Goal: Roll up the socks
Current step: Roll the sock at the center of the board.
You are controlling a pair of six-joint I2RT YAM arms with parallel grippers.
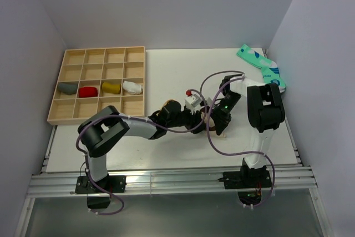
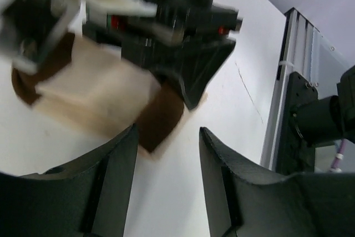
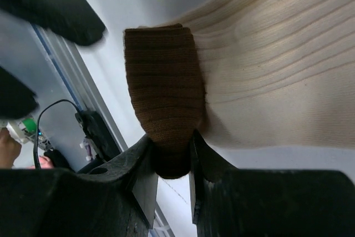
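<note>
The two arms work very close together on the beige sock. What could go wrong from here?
1. The right tool pinches only the brown end of the beige sock; a pull may slip it free.
2. The left tool is open and empty, right beside the other arm's tool; closing in, they may collide.
3. The purple cable loops near both tools and may snag.

Arms [image 1: 138,129] crowd centre; tray [image 1: 97,117] blocks far L; table's [image 1: 166,154] near strip free.

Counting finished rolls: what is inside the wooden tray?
The wooden tray holds four rolled socks in one row, one per compartment: grey sock, red sock, mustard-yellow sock, white sock. Other compartments show bare wood. Anything under each roll is covered.
</note>
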